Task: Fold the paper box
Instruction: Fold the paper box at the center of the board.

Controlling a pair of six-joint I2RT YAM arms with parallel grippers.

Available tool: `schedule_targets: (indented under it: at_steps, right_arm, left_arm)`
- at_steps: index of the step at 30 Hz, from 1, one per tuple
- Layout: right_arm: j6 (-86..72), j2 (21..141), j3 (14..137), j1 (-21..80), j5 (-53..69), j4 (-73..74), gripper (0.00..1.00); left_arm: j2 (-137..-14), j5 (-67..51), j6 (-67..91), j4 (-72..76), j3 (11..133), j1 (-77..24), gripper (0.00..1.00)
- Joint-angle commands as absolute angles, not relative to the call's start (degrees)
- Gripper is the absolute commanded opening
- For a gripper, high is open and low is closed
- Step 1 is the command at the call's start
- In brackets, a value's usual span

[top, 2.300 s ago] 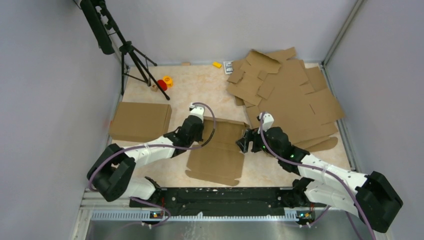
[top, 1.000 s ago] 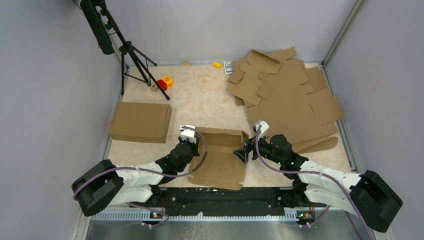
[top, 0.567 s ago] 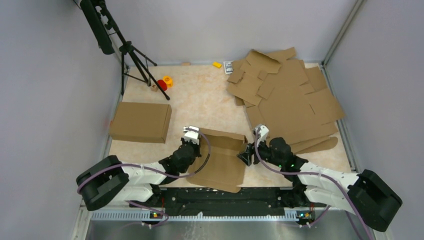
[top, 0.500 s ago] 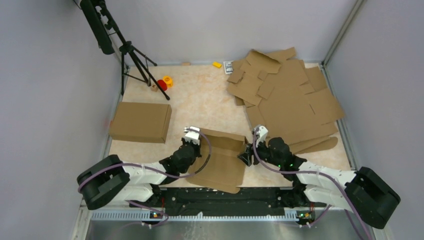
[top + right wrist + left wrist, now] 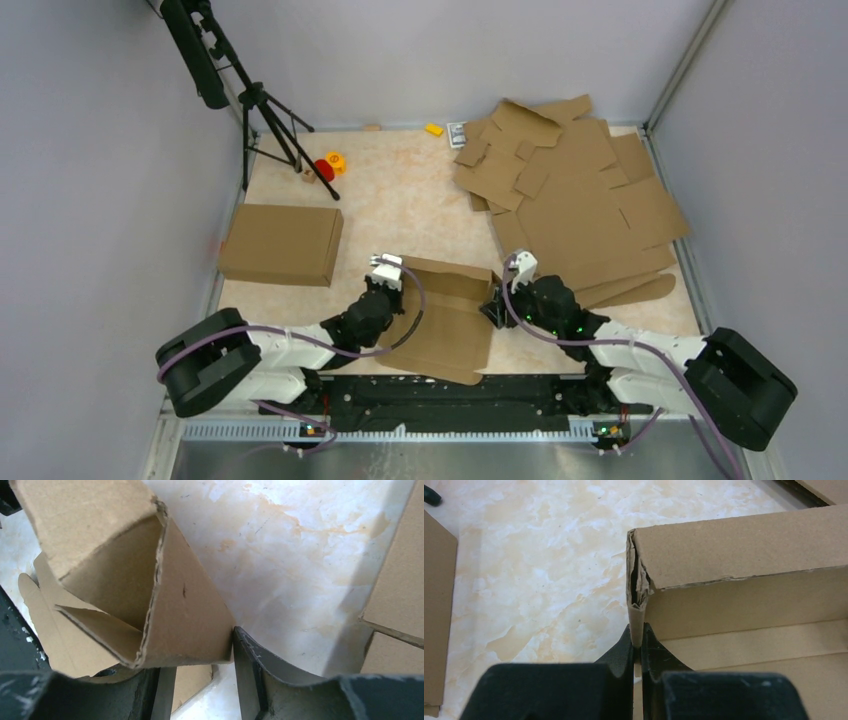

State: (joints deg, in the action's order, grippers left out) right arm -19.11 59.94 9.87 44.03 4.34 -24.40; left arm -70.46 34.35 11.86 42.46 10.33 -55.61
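While left fingers [image 5: 625, 647] pinch box [image 5: 734, 545] edge, right fingers [image 5: 250, 665] straddle corner (grip unclear).

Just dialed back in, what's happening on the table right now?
Both arms are working the paper box at the near edge. The left tool is pinched shut on its left wall, which stands upright. The right tool straddles the folded right corner; whether it grips yet is unclear. Its back wall is up too.

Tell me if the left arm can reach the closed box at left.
Probably, once freed: the left gripper is shut on the paper box; nothing stands between it and the closed box.
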Motion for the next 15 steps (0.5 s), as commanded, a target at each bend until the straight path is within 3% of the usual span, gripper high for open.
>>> schedule_targets:
  at_steps: [1,4,11,15]
  right_arm:
    - [-18.37,58.70,12.84,46.47,3.25,-25.93,0.48]
    - [-17.75,57.42,12.56,47.18,4.64,-25.29,0.63]
    - [-18.04,48.49,11.57,47.22,1.27,-18.69,0.58]
    - [-18.51,43.10,10.62,47.24,0.18,-15.71,0.49]
  left_arm:
    - [-71.38,35.22,11.71,44.72,12.62,-56.28,0.00]
    - [-71.80,35.46,11.91,43.46,13.45,-56.32,0.00]
    - [-71.69,36.47,12.51,41.77,13.80,-56.38,0.00]
    - [-71.77,36.55,12.48,41.88,13.74,-56.38,0.00]
